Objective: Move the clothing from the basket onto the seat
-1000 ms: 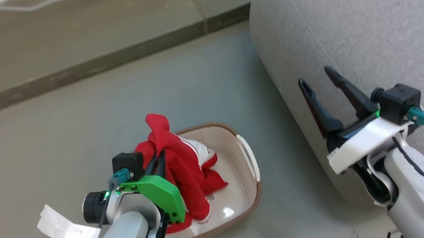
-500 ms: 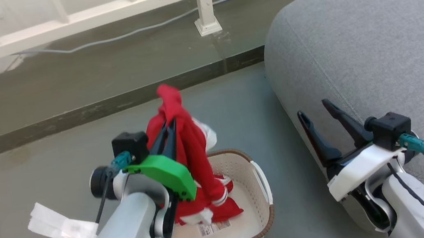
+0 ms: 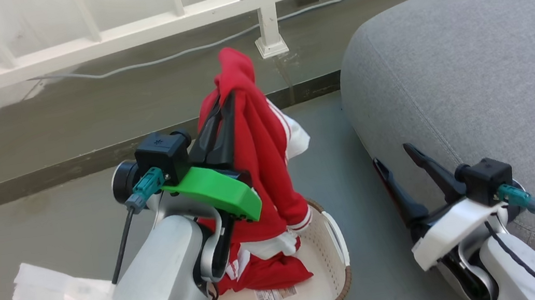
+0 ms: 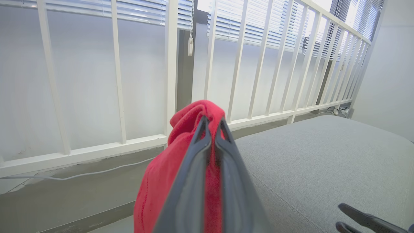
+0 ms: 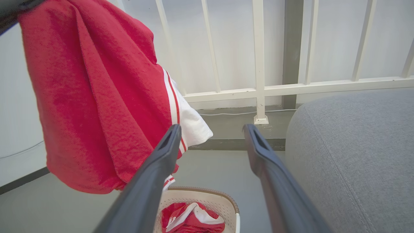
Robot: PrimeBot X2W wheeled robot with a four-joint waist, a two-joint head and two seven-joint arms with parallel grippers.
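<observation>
Basket (image 3: 327, 256) holds one red garment (image 3: 264, 278). Above the basket, left end effector (image 3: 224, 98) pinches a second garment (image 3: 261, 140); right end effector (image 3: 392, 154) is spread.

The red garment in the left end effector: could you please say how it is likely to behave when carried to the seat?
Probably floppy: the red garment hangs in loose folds from the left end effector. Likely light, since a narrow pinch holds it. Its low cuff may brush the basket.
</observation>
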